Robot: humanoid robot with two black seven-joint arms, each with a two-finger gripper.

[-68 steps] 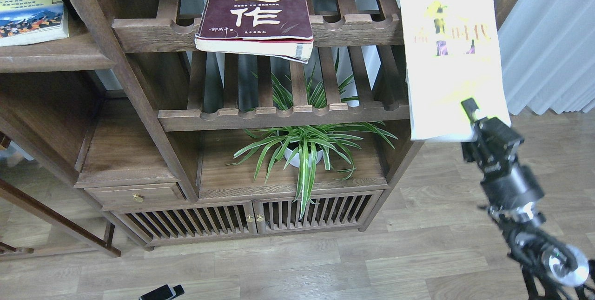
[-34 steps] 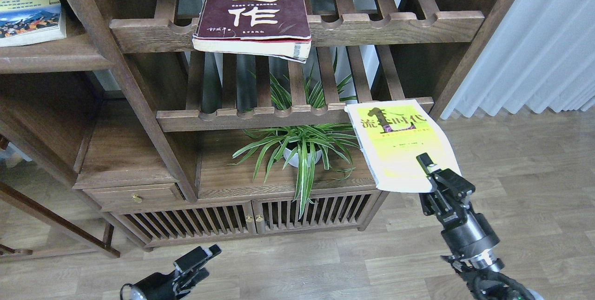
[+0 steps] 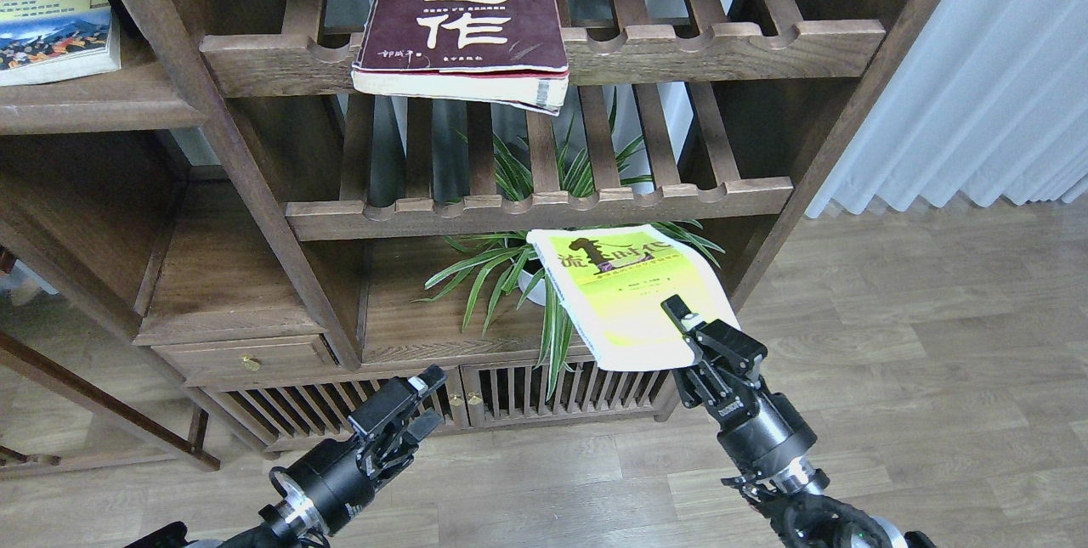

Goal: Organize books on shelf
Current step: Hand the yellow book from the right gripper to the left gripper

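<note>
right gripper [image 3: 680, 323] jaws clamp the yellow-green book [image 3: 625, 293] over the plant [image 3: 527, 268]; left gripper [image 3: 416, 408] jaws open, empty; next, bring it and the left gripper together for the left to grasp it too

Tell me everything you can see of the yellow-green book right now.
The yellow-green book is a paperback with a white-edged cover, dark Chinese characters and a dark figure near its top. It is held in the air, cover up and tilted, in front of the potted plant and below the lower slatted rack. The right tool is shut on its near right corner. Nothing else visibly touches it; the left tool is well apart.
</note>
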